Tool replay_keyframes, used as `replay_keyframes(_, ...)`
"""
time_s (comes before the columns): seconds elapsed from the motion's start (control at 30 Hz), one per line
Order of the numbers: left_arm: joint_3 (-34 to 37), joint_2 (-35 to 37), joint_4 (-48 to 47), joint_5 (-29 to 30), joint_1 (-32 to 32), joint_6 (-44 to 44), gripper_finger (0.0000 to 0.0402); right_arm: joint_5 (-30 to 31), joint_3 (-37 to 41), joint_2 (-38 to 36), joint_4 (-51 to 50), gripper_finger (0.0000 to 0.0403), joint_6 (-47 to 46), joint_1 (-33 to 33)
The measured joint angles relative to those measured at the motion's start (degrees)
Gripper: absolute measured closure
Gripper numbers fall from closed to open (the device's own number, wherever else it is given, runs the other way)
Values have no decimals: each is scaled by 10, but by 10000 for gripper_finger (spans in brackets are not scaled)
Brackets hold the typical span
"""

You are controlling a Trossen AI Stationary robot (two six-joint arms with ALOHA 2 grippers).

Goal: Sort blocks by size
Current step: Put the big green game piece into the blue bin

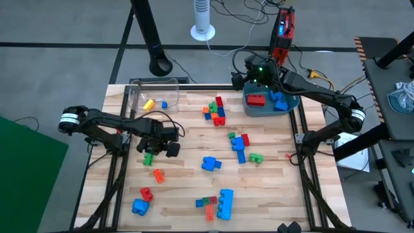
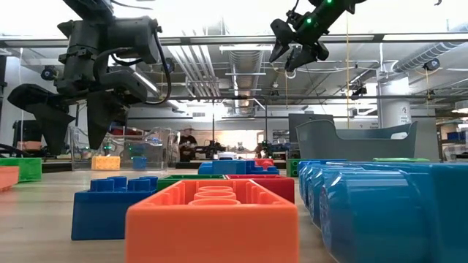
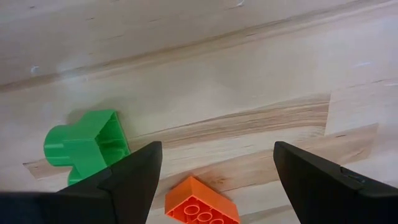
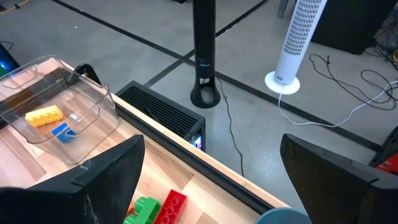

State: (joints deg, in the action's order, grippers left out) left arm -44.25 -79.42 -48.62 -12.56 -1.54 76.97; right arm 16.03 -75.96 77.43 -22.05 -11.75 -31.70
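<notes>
Left gripper (image 3: 211, 180) spread wide, empty, over small orange brick (image 3: 202, 204): pick step; next descend, centre, close. Right gripper (image 4: 205, 180) also spread, empty, by tub (image 1: 284, 105).

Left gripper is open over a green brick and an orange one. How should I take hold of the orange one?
Come straight down on the orange brick with the open left gripper and pinch it across its narrow width. It lies on its side and skewed, so turning the wrist to square the fingers with it probably helps. The green brick sits close to the left finger and could get bumped.
</notes>
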Motion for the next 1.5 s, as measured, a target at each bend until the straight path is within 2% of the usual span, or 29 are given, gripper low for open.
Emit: replay_keyframes(1.5,0,0,25,0,0,3,106,0,1,0,0,39,2,0)
